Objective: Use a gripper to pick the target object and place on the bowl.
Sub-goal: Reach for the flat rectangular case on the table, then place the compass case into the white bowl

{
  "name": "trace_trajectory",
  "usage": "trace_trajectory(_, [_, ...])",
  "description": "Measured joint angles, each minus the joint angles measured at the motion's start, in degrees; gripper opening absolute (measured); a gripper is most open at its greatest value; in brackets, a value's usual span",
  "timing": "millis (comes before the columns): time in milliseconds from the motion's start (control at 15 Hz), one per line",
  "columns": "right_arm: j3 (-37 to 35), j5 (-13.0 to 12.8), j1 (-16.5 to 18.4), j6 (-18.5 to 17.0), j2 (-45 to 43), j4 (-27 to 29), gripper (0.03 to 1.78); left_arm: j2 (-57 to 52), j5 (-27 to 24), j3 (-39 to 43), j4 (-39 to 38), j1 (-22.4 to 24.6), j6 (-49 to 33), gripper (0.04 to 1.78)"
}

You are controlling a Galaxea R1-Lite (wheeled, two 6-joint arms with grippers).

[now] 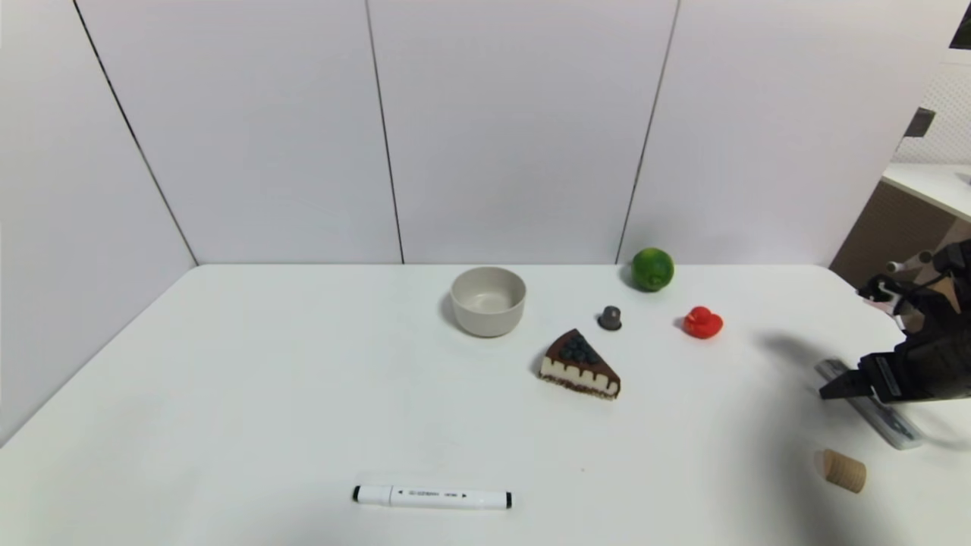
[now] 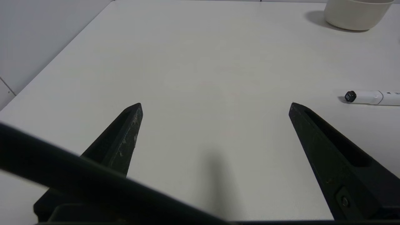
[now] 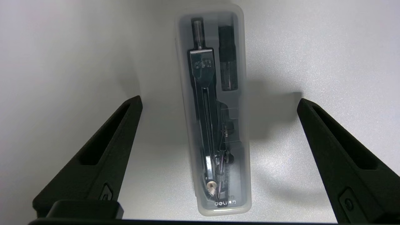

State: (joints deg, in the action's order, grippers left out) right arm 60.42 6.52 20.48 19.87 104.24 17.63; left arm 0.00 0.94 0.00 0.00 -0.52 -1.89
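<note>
The translucent grey case (image 1: 897,429) lies flat at the table's right side and holds a dark drawing compass. My right gripper (image 1: 840,388) hovers directly over it and hides its middle. In the right wrist view the case (image 3: 215,125) lies lengthwise between the wide-open fingers of the right gripper (image 3: 218,100), which do not touch it. The beige-grey bowl (image 1: 488,318) stands empty at the back centre, and shows in the left wrist view (image 2: 356,15). My left gripper (image 2: 215,104) is open and empty over bare table at the left, out of the head view.
A cake slice (image 1: 579,365), a small grey object (image 1: 609,318), a red duck (image 1: 702,322) and a lime (image 1: 652,268) lie between bowl and case. A cork (image 1: 844,470) lies near the case. A white marker (image 1: 432,497) lies at the front.
</note>
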Motion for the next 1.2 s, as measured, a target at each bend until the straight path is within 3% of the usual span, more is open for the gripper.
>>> trace_trajectory(67, [0.0,0.0,0.1,0.0,0.0,0.0,1.68,0.0,0.0,0.0,0.0,0.0,0.0,1.69])
trace_trajectory(267, [0.0,0.0,0.2,0.0,0.1,0.3,1.17,0.0,0.0,0.0,0.0,0.0,0.0,1.69])
trace_trajectory(533, [-0.9,0.1,0.2,0.0,0.1,0.1,0.74,0.0,0.0,0.0,0.0,0.0,0.0,1.69])
trace_trajectory(600, [-1.1,0.1,0.2,0.1,0.0,0.1,0.55,0.0,0.0,0.0,0.0,0.0,0.0,1.69])
trace_trajectory(1067, [-0.1,0.3,0.2,-0.4,-0.5,1.0,0.55,0.0,0.0,0.0,0.0,0.0,0.0,1.69])
trace_trajectory(1200, [1.1,1.9,0.1,-0.7,-1.7,1.1,0.55,0.0,0.0,0.0,0.0,0.0,0.0,1.69])
